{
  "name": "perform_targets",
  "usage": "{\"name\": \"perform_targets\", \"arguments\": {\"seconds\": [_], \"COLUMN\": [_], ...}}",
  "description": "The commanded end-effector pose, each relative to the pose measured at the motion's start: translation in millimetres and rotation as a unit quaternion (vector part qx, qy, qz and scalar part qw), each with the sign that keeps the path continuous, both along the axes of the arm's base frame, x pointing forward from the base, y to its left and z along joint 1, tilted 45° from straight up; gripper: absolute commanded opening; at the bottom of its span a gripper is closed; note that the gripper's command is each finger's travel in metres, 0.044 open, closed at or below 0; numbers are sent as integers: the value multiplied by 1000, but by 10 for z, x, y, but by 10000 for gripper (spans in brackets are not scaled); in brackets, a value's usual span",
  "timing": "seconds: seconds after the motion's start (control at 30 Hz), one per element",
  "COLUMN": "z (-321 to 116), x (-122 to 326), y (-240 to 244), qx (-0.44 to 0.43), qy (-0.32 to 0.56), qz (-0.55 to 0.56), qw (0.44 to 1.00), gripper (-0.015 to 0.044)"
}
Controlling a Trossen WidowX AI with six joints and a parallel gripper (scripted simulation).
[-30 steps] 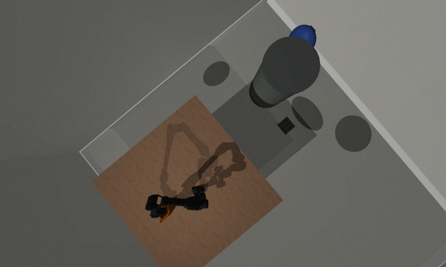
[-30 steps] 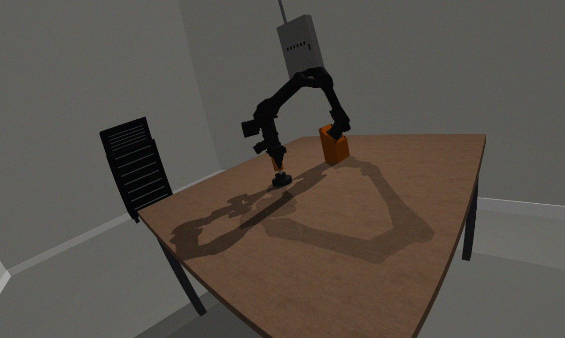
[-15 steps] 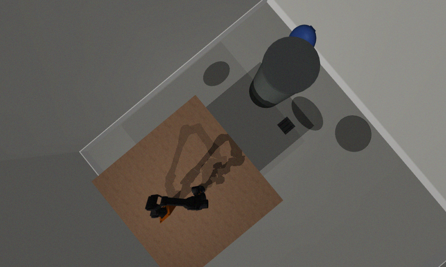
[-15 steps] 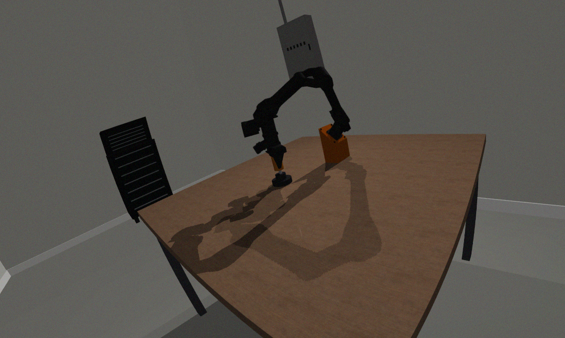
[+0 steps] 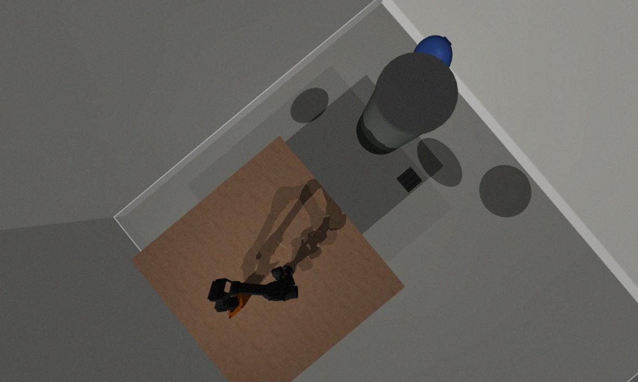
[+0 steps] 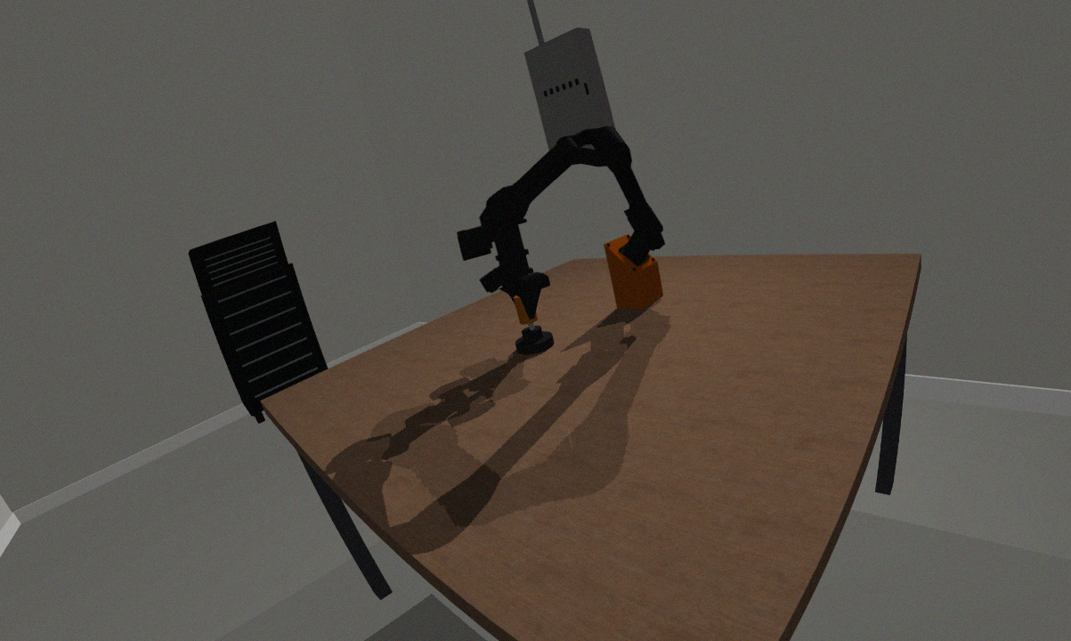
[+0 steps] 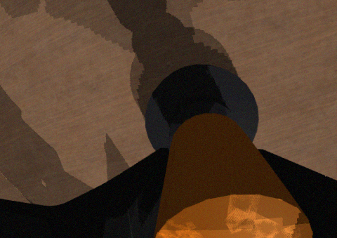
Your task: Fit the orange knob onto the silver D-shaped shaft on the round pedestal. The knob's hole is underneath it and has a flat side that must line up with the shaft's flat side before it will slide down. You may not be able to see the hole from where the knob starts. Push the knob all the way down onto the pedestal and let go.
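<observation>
My gripper [image 6: 528, 307] [image 7: 210, 158] is shut on the orange knob [image 6: 521, 311] [image 7: 214, 168], one black finger on each side of it. The knob is held roughly upright above the dark round pedestal [image 6: 534, 344] [image 7: 243, 90]. In the exterior view a small pale bit of the shaft [image 6: 531, 325] shows between the knob's lower end and the pedestal, so the knob is not down on the pedestal. Whether the shaft's tip is inside the hole cannot be told. The hole and both flat sides are hidden. In the top view the arm covers knob and pedestal.
The arm's orange base block [image 5: 237, 312] [image 6: 638, 285] stands behind the pedestal on the wooden table [image 5: 349, 280] [image 6: 730, 382]. Arm shadows cross the table and part of the pedestal. A black slatted chair [image 6: 261, 319] stands beyond the table's left edge in the exterior view.
</observation>
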State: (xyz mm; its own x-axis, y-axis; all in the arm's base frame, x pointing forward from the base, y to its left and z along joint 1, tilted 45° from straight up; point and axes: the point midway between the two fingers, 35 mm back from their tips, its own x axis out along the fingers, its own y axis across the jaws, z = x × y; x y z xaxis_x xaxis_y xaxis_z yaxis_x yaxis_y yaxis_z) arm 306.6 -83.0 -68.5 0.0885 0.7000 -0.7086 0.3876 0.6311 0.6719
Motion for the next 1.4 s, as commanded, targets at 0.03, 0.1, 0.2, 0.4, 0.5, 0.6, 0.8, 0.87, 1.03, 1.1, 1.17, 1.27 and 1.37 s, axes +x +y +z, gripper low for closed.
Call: {"name": "perform_targets", "arguments": {"seconds": [0.03, 0.1, 0.2, 0.4, 0.5, 0.6, 0.8, 0.87, 1.03, 1.1, 1.17, 1.27, 1.37], "z": [-7, -9, -5, -6, 11, 27, 26, 17, -1, -5, -6, -8, -13], "x": [9, 12, 13, 15, 14, 17, 18, 15, 2, 3, 7, 13, 15], "y": [12, 18, 16, 20, 2, -13, -20, -19, -4, 2, 7, 16, 24], "qx": [0, 0, 0, 0, 0, 0, -6, -9, -10, -10, -10, -10, -10], "qy": [-5, -5, -5, -5, -5, -5, -49, -74, -78, -78, -78, -78, -78], "qz": [3, 3, 3, 3, 3, 3, 48, 74, 77, 77, 77, 77, 77], "qw": [1000, 1000, 1000, 1000, 1000, 1000, 998, 994, 994, 994, 994, 994, 994], "gripper": [0, 0, 0, 0, 0, 0, 0, 0, 0, 0, 0, 0, 0]}}
